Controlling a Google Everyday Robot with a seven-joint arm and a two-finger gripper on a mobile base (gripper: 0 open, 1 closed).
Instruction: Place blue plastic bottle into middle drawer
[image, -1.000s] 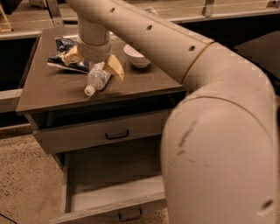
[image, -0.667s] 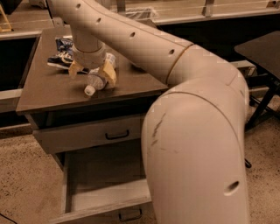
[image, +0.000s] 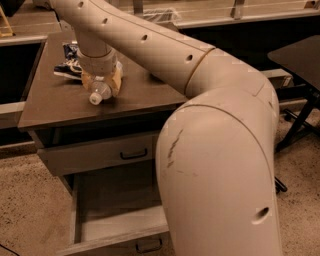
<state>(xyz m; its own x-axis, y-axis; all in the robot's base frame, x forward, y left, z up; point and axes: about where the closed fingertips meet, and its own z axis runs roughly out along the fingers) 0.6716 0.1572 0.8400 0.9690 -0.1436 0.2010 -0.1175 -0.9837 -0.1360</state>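
The blue plastic bottle (image: 99, 93) lies on its side on the brown cabinet top (image: 55, 107), white cap toward the front edge. My gripper (image: 102, 82) is down over it, closing, with one tan finger (image: 85, 80) on each side of the bottle's body. The bottle still rests on the top. The middle drawer (image: 115, 222) is pulled open below, its inside empty, with its dark handle (image: 148, 245) at the bottom edge of view. My arm's large beige elbow covers the drawer's right part.
The upper drawer front (image: 100, 155) with its dark handle (image: 133, 155) is closed. A dark blue snack bag (image: 67, 67) lies on the top behind and left of the gripper. A black table (image: 300, 55) stands at the right. The floor is speckled.
The gripper has moved left and come down over the bottle, so its fingers now straddle it. The arm's elbow has shifted left and fills less of the right side.
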